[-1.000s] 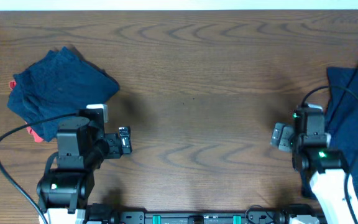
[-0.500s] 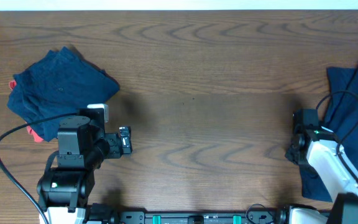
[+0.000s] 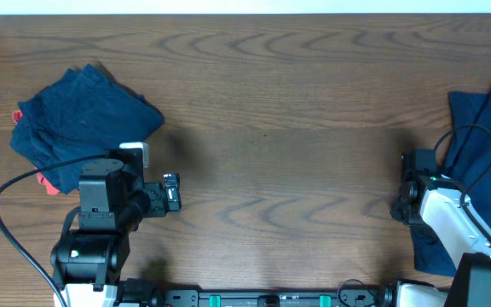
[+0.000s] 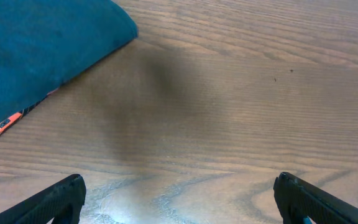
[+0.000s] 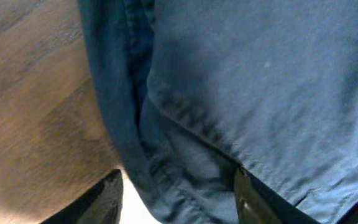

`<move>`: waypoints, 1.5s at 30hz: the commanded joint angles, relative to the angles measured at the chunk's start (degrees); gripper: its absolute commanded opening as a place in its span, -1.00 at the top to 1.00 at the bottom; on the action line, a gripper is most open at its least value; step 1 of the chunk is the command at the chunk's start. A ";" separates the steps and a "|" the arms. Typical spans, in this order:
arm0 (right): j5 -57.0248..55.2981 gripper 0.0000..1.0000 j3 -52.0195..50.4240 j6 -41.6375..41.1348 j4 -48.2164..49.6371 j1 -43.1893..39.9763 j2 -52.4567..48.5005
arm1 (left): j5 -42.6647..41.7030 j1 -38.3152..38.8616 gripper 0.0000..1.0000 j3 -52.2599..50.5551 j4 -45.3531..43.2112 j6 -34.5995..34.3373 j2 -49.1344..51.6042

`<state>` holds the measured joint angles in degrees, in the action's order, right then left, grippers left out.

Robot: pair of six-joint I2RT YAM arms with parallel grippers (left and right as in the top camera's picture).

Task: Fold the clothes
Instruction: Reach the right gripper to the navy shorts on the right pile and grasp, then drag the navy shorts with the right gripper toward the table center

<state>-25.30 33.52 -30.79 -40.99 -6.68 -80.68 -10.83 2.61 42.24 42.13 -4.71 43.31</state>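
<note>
A pile of folded navy clothes [image 3: 83, 115] lies at the left, with a red-orange one [image 3: 49, 181] sticking out under it. The pile also shows in the left wrist view [image 4: 42, 50], with the red-orange edge [image 4: 5, 123]. My left gripper [image 3: 170, 194] [image 4: 179, 199] is open and empty over bare table, right of the pile. Large navy shorts [image 3: 484, 128] lie crumpled at the right edge. My right gripper [image 5: 176, 199] is open, its fingers either side of a bunched edge of the navy shorts [image 5: 241, 81]. No grey garment or label shows.
The wooden table [image 3: 271, 128] spreads between the two arms. A black cable [image 3: 7, 222] loops from the left arm along the front left. The right arm [image 3: 437, 213] lies over the shorts' left edge. The table's front rail runs along the bottom.
The right arm swung from pointing left over bare table to the right, onto the left edge of the shorts. It has barely moved in the last half second. The left arm has not moved.
</note>
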 commanded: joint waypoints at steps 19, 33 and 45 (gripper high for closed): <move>7.21 0.98 0.22 -0.46 0.50 -0.68 0.61 | -0.72 -0.28 -0.96 1.18 0.02 -0.50 0.00; 27.04 0.99 41.03 23.78 -16.76 -1.14 8.15 | -0.72 -0.28 -0.95 1.18 -0.61 -0.50 0.00; 66.58 0.98 36.74 33.59 -4.59 1.40 7.74 | -0.72 -0.28 -0.96 1.18 -0.92 -0.50 0.00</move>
<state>23.66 69.34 -1.34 -50.35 -6.61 -73.69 -11.25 2.61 42.28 41.50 -4.71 43.40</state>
